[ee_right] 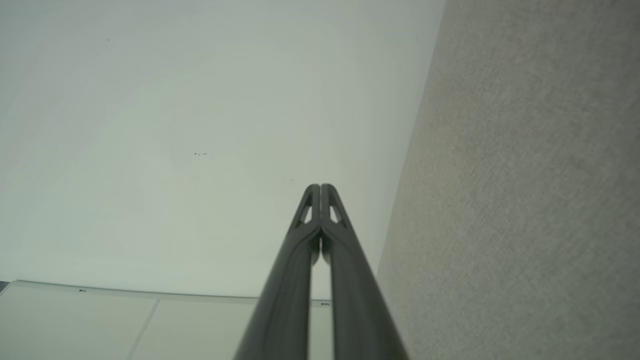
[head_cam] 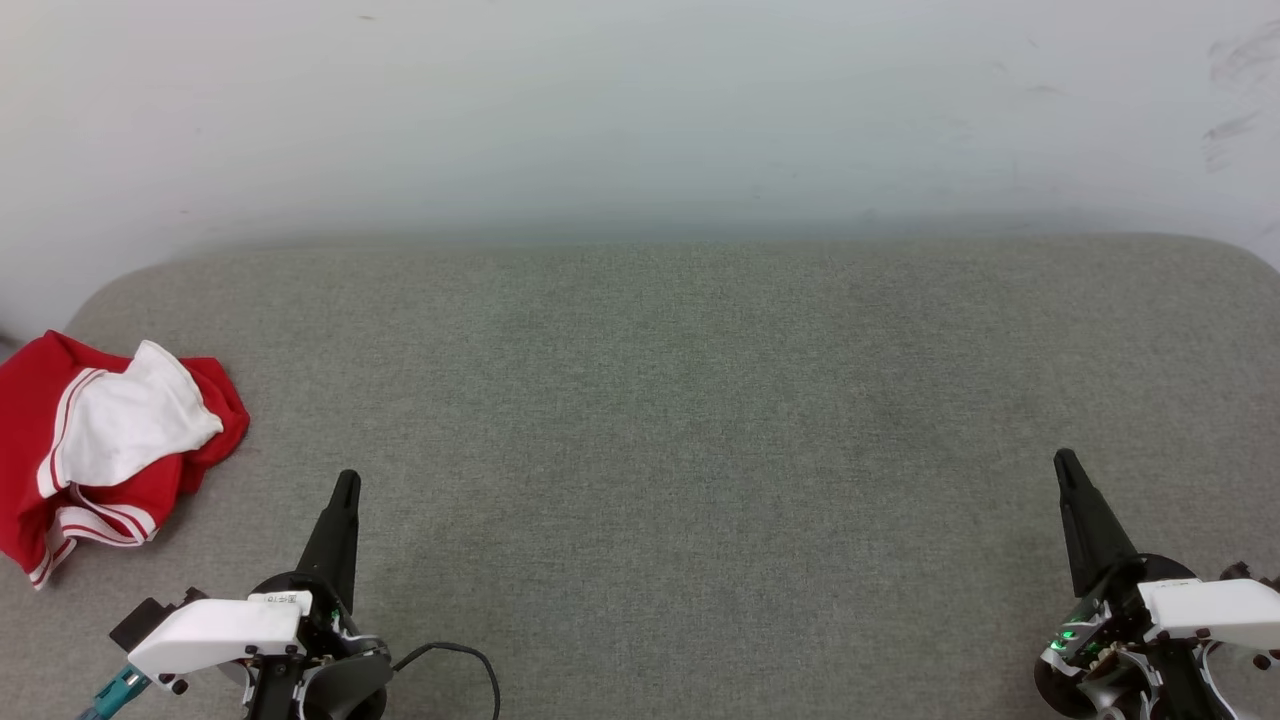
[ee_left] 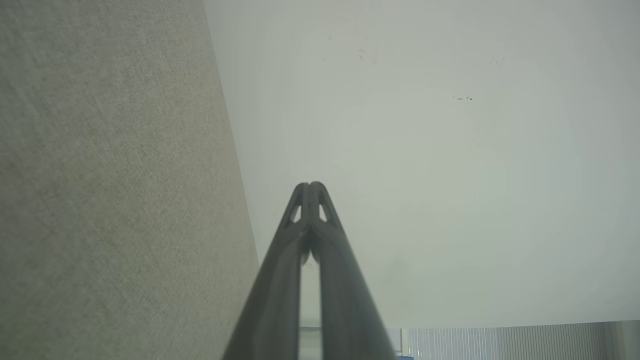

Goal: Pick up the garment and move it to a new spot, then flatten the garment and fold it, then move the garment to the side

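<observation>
The red garment [head_cam: 60, 450] lies crumpled at the far left edge of the grey fabric surface [head_cam: 680, 400], a white sleeve with red-white striped trim bunched on top; its print is hidden. My left gripper [head_cam: 346, 484] is shut and empty, its tip a little to the right of the garment and apart from it. In the left wrist view the left gripper [ee_left: 311, 186] has its fingertips pressed together. My right gripper [head_cam: 1064, 461] is shut and empty at the lower right, far from the garment. The right wrist view shows the right gripper [ee_right: 320, 187] with tips touching.
A pale wall [head_cam: 640, 110] rises behind the grey surface. A black cable [head_cam: 470, 660] loops by the left arm's base. The surface's rounded back corners sit at the far left and far right.
</observation>
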You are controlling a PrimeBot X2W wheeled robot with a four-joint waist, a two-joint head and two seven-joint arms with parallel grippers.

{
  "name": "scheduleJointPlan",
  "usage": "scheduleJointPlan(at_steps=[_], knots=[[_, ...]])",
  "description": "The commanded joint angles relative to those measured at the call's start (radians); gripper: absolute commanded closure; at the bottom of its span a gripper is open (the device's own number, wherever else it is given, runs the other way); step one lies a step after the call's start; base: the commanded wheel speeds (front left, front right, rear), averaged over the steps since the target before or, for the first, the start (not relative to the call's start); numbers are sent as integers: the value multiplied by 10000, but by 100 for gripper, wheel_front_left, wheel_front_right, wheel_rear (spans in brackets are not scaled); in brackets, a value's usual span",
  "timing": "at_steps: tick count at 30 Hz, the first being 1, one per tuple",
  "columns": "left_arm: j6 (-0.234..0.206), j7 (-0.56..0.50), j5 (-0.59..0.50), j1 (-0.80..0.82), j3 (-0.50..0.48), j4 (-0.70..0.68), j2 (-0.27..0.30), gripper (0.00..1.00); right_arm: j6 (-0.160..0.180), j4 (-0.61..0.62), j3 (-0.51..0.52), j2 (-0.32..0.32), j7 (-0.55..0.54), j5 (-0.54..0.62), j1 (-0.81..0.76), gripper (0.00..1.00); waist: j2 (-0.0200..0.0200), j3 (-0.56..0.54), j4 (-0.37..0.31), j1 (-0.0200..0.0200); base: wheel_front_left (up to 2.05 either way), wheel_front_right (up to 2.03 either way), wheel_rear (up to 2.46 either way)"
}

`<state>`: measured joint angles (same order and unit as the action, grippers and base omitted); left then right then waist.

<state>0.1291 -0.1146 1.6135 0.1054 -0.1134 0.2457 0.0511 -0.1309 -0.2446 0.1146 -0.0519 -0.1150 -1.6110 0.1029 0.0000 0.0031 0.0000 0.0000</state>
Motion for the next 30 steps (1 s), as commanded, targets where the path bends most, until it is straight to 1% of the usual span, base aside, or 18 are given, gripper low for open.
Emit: scheduleJointPlan(at_steps=[1,21,22,25,30], knots=[[30,-18,-16,73,-21,1,-16,100,3,-7,-7,33,-1,-40,106,100,0,0,0,0,0,0,0],[30,-17,-15,73,-20,1,-16,100,3,-7,-8,33,-1,-40,106,100,0,0,0,0,0,0,0],[-2,6,-1,-13,9,27,-2,0,0,-29,-1,0,3,5,-16,0,0,0,0,0,0,0,0],[-11,13,-4,-241,41,273,-25,0,2,-285,-12,8,11,9,-239,0,0,1,0,0,0,0,0],[-9,277,-159,-326,117,145,-23,0,2,-283,-178,8,276,316,-239,0,0,8,-5,0,0,0,0]])
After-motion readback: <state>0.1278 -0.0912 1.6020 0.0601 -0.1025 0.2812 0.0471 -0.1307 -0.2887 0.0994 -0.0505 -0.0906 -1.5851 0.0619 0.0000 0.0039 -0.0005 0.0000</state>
